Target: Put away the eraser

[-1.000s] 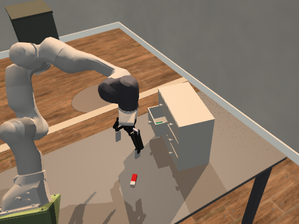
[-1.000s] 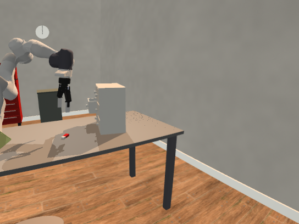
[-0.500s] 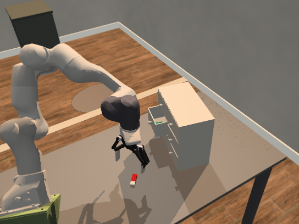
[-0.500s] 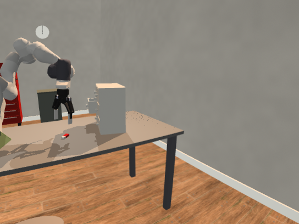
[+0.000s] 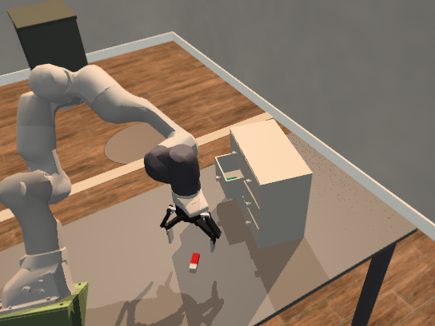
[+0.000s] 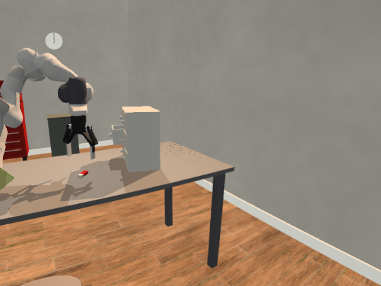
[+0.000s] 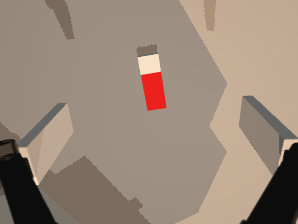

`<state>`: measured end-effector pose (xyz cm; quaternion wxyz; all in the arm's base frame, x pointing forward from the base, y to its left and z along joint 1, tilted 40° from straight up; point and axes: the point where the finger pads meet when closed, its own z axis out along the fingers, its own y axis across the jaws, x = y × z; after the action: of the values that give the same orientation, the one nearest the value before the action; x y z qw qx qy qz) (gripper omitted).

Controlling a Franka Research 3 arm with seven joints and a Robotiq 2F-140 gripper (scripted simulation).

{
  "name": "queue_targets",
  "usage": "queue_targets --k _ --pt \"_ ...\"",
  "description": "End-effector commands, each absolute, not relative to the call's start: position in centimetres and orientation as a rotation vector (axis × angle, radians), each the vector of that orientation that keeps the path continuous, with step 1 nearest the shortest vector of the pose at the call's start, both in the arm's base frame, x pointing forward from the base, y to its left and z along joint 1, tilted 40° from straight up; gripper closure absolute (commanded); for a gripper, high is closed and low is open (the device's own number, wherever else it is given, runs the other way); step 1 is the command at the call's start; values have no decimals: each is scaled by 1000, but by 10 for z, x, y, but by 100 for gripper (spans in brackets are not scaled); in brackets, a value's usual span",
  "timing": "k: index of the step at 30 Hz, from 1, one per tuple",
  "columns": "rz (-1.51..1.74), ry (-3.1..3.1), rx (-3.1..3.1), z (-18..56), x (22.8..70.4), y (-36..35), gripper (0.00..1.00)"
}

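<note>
A red and white eraser (image 5: 194, 262) lies flat on the table in front of the chest (image 5: 269, 180); it also shows in the exterior view (image 6: 82, 174) and in the wrist view (image 7: 151, 83). A drawer below the chest's top row (image 5: 229, 170) is pulled out, with a small green thing (image 5: 230, 178) inside it. The other drawers are pushed in. My gripper (image 5: 191, 241) is open and empty, fingers pointing down, some way above the table and a little short of the eraser. In the wrist view the eraser lies ahead of the two fingers, not between them (image 7: 150, 150).
The table's right edge runs some way behind the chest. The robot base (image 5: 40, 304) stands at the table's near left corner. A dark cabinet (image 5: 48, 33) stands on the floor far behind.
</note>
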<state>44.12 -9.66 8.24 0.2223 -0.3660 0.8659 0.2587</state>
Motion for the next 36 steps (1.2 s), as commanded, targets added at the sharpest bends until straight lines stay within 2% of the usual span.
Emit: queue_targets --k 1,8,9,36 --pt "665 2300 -1124 81 442 -98 0" --pt "665 2300 -1124 81 442 -98 0" --pt "665 2300 -1124 81 442 -98 77" --pt "665 2300 -1124 79 442 -96 77"
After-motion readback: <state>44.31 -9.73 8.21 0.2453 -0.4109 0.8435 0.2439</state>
